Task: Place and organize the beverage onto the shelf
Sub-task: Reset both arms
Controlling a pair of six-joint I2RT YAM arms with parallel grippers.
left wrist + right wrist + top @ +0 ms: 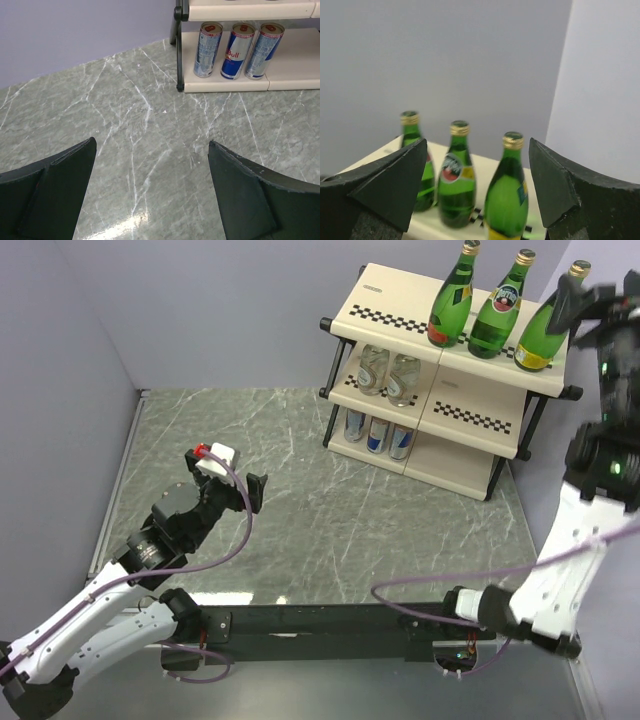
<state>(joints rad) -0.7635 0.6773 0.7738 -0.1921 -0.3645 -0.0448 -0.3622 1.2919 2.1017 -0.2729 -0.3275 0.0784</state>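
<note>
Lilac walls point(250, 310) back the shelf point(400, 310), where the spread-jawed right gripper point(477, 150), nearest bottle point(507, 200) just ahead, should retreat straight back without clipping its neck; left gripper point(152, 142) gapes too.

Plain lavender-grey walls point(200, 310) enclose a grey-green marbled worktop point(300, 490) veined in white, with soft glare near its front.

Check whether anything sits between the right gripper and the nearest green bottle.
Nothing visible does. The right gripper is open, and the nearest green bottle stands just ahead of its gap on the shelf. The other two green bottles stand off to one side.
</note>
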